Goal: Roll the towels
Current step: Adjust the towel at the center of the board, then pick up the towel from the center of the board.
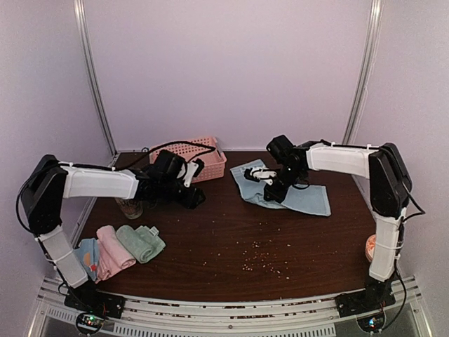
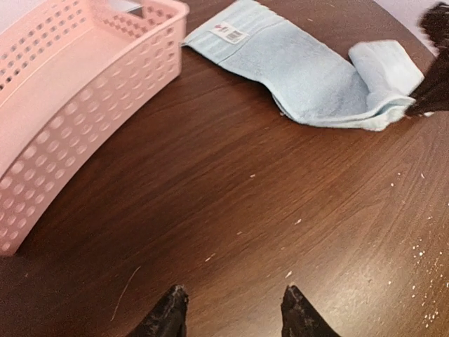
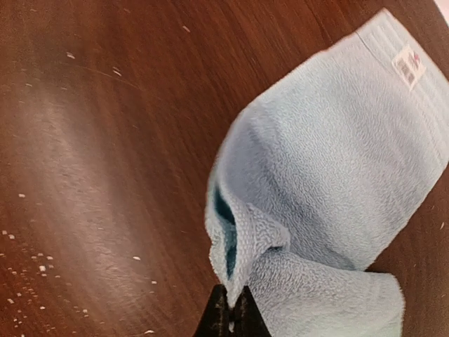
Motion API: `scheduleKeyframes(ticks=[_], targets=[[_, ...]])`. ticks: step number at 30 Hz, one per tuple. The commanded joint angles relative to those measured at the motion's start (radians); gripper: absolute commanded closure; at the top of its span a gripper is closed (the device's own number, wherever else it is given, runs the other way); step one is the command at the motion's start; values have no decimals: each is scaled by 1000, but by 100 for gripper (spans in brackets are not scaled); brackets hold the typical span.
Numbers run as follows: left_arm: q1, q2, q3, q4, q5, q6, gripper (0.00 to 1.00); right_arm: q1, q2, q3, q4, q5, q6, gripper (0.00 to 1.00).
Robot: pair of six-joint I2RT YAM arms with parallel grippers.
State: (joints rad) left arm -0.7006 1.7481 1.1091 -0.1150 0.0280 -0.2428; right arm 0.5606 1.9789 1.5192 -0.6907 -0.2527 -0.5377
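**Right of the basket [image 1: 200,160]: right gripper [image 1: 258,177] pinches the blue towel [image 1: 312,200]**

Right of the basket, apart from it, the blue towel [image 2: 316,77] lies on the table [image 1: 231,239]. Most of it is spread flat. The end away from its label lies flat out to the right, and the middle is bunched into a fold. The right gripper [image 3: 231,316] is at that fold, in the middle of the towel's near edge. Its jaws are pressed together on the lip of the fold, so a thin ridge of blue towel [image 3: 337,175] stands up between the fingertips while the rest trails away flat from them.

Just in front of the basket [image 2: 84,105], on its near side, the left gripper [image 1: 195,198] hangs over bare wood. The left gripper [image 2: 231,298] has its jaws parted to a middling gap with nothing between them. From there the blue towel lies well ahead of the fingertips, past a stretch of table, and does not touch them.

Well forward and left of the basket, three rolled towels sit side by side, touching: the dotted towel [image 1: 88,256] outermost, then the pink towel [image 1: 112,246], then the green towel [image 1: 140,242] nearest the basket. Neither gripper is near them.
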Motion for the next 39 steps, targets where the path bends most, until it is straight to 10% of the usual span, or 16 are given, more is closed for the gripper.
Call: scheduleKeyframes(ticks=[1,10,16,25,39], targets=[[128,-117,-136,158,83,-121,53,97,-174,109,-155,-166,-130,100],[139,-155,-74,35,123,26,55,97,-353,-148,-412,79,-278,100],[106,-136,-60,-49,304,135,56,-7,-381,-270,-448,-2,-252,56],[-108,-109,-63,-162,355,348,56,-136,-486,-282,-329,-84,-130,48],[-153,69,31,-92,92,95,54,-155,-247,-349,-329,-254,-103,37]])
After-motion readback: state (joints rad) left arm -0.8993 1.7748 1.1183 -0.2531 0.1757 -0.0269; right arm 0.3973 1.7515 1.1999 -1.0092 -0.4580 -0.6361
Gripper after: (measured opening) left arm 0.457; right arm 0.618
